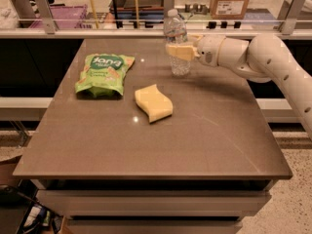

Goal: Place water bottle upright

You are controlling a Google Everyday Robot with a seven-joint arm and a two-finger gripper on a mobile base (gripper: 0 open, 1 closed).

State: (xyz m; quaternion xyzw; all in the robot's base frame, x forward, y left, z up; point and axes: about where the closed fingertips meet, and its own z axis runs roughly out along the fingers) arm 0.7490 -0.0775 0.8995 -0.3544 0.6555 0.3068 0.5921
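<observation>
The robot's two-finger gripper (177,51) clasps a small clear ribbed plastic water bottle (180,66) standing upright near the far edge of the grey-brown table (204,135), where a dragging release could topple it.

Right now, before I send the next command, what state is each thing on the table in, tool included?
bottle: upright near the far edge of the table, cap on, gripped at mid-height.
tool: reaching in from the right, shut on the bottle.
sponge: lying flat mid-table, touching nothing else.
snack bag: lying flat, printed face up, left of the sponge.
</observation>
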